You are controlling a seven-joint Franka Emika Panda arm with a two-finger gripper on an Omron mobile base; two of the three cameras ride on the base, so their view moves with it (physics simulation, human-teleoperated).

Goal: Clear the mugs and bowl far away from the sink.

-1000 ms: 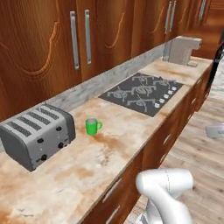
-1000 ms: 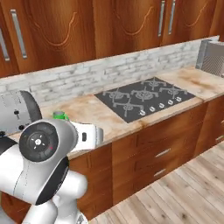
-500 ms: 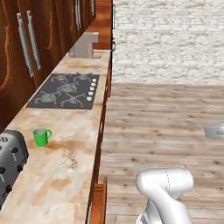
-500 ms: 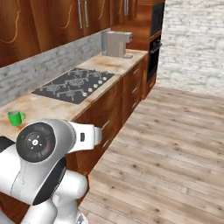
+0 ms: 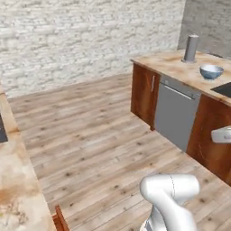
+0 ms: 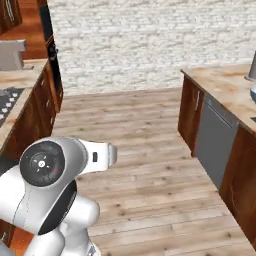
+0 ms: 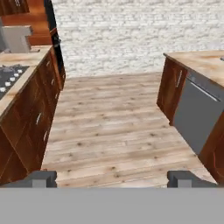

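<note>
both base views look forward and down over the wood floor [image 5: 99,135] toward the brick wall [image 6: 150,40], sharing the island counter [image 5: 180,67]. hand view sits low, level, facing the same aisle.

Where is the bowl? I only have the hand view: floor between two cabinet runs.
Observer: In the left base view the bowl sits on the counter that tops the grey dishwasher.
Operator: Anything beside it?
Observer: A tall grey cylinder stands upright behind it, not touching.
Operator: And the sink?
Observer: A black corner, likely the sink, shows at that view's right edge, nearer than the bowl.
</note>
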